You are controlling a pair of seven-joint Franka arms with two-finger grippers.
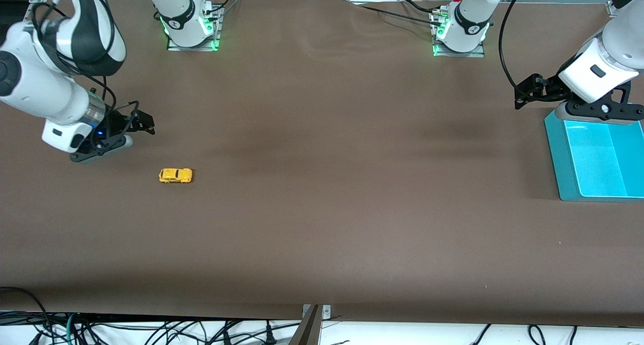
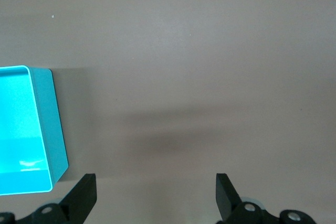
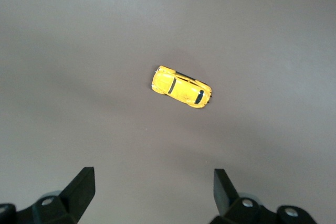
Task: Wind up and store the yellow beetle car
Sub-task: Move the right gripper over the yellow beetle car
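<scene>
The yellow beetle car [image 1: 175, 175] stands on its wheels on the brown table, toward the right arm's end. In the right wrist view the car [image 3: 181, 87] lies ahead of the fingertips, apart from them. My right gripper [image 1: 146, 123] hovers over bare table close to the car, open, with nothing between its fingers [image 3: 152, 184]. At the left arm's end my left gripper [image 1: 523, 94] hangs over the table beside a teal bin. It is open and holds nothing [image 2: 156, 190].
A teal bin [image 1: 558, 154] sits at the left arm's end of the table, its inside bare; its corner [image 2: 50, 124] shows in the left wrist view. Brown table [image 1: 332, 184] stretches between car and bin. Cables hang along the table's front edge.
</scene>
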